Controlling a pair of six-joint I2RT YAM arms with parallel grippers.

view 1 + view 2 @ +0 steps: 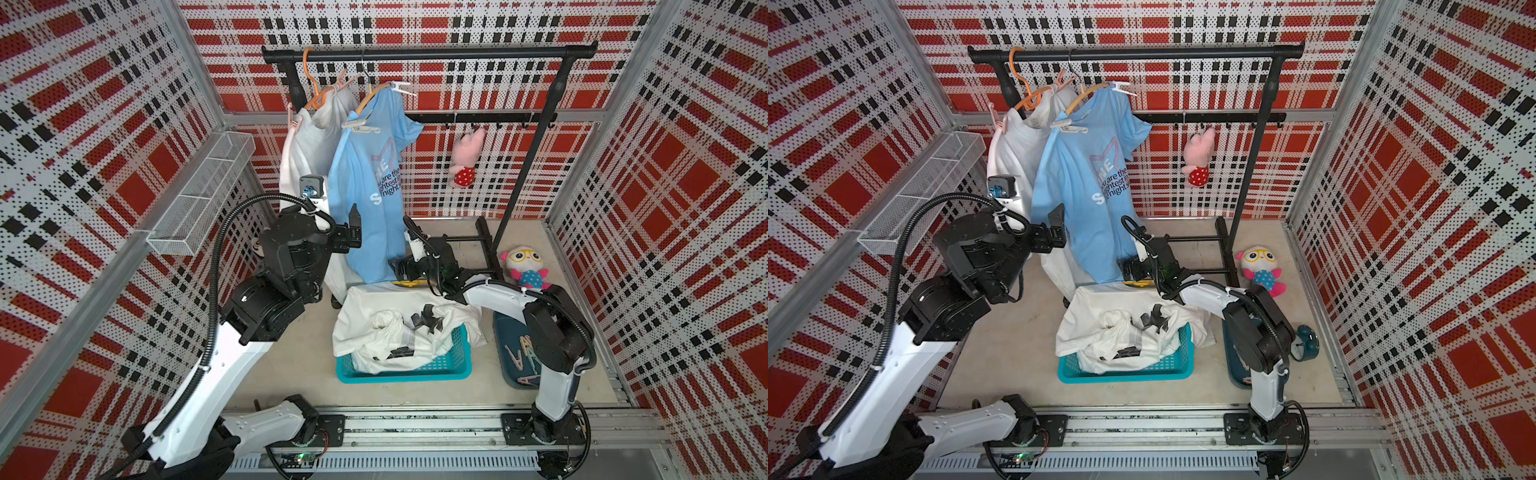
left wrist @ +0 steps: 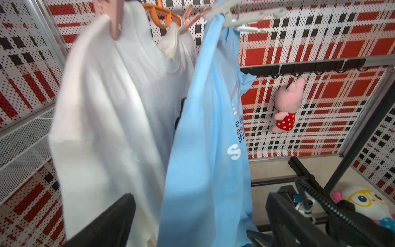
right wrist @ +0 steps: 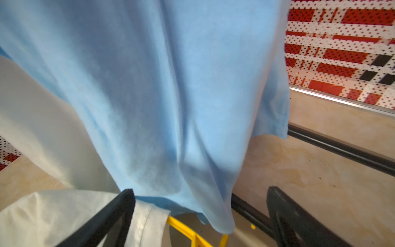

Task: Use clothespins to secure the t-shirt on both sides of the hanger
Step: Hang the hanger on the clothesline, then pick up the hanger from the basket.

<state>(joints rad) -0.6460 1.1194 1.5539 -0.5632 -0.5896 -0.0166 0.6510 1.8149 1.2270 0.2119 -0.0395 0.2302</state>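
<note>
my left tool (image 2: 199, 194) hangs empty, jaws wide apart, beside the edge of the light blue cotton t-shirt (image 1: 370, 208). my right tool (image 3: 199, 189) is spread and empty too, low at the shirt's hem. the shirt sits on an orange-yellow curved hanger (image 1: 368, 99) on the black rail (image 1: 415, 53). a white spring clothespin (image 1: 360, 125) bites the near shoulder and a second white clothespin (image 1: 401, 88) the far one, so the shirt cannot slide off. spare pegs (image 1: 515, 353) lie in the dark teal tray (image 1: 505, 332). i judge the pinning done.
</note>
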